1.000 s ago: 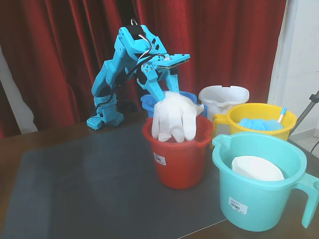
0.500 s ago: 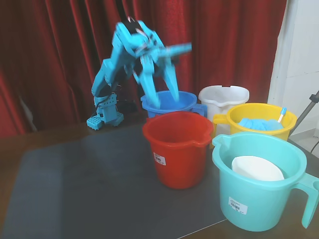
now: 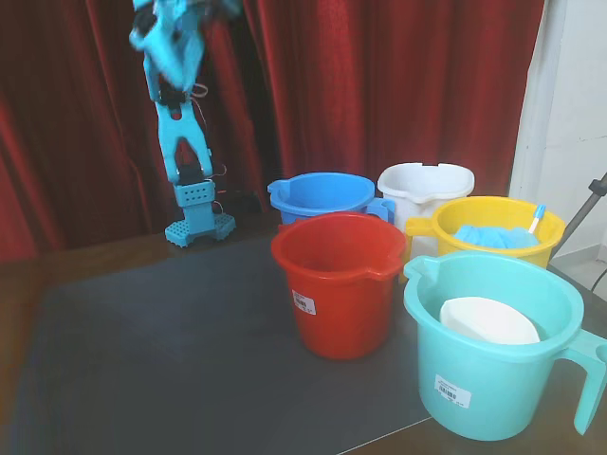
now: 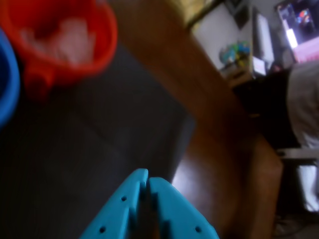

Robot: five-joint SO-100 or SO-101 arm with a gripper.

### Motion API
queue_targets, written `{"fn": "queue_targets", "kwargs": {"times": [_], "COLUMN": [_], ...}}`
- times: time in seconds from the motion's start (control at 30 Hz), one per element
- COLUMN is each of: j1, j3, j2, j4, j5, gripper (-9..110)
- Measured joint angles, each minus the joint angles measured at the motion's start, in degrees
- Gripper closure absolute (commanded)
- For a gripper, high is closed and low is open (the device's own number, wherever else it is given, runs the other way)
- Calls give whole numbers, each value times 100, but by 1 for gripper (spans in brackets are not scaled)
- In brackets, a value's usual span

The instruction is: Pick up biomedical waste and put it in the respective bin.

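The biomedical waste, a white glove, shows only in the wrist view as a pale blur [image 4: 70,37] lying inside the red bucket [image 4: 104,45]. From the fixed view the red bucket [image 3: 341,303] stands mid-table and its contents are hidden. My blue arm [image 3: 175,104] is folded up high at the back left, blurred, with its top cut by the frame edge. In the wrist view my gripper [image 4: 147,175] is shut with nothing between its fingers, well away from the bucket and over the dark mat.
Behind the red bucket stand a blue bucket [image 3: 322,194] and a white bucket [image 3: 427,190]. A yellow bucket [image 3: 498,204] holds blue cloth [image 3: 493,237]. A teal bucket [image 3: 493,370] at the front right holds a white disc [image 3: 488,320]. A dark mat [image 3: 190,360] covers the table.
The glove hung from my gripper over the red bucket, then dropped in. My gripper opened, the arm swung up and back to the left, and the fingers have shut.
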State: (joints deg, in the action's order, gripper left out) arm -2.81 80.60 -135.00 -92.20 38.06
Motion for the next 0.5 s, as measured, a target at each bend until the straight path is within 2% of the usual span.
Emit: {"fn": "queue_targets", "kwargs": {"times": [0.13, 0.17, 0.27, 0.33, 0.5], "j1": [431, 536, 659, 896, 1011], "j3": [2364, 3401, 4887, 5388, 6645], "j2": [-2074, -2971, -4175, -4614, -4421], "j4": [114, 624, 1292, 1477, 1600], "j5": [-1301, -1687, -2206, -2268, -2320], "gripper": [102, 102, 102, 102, 102]}}
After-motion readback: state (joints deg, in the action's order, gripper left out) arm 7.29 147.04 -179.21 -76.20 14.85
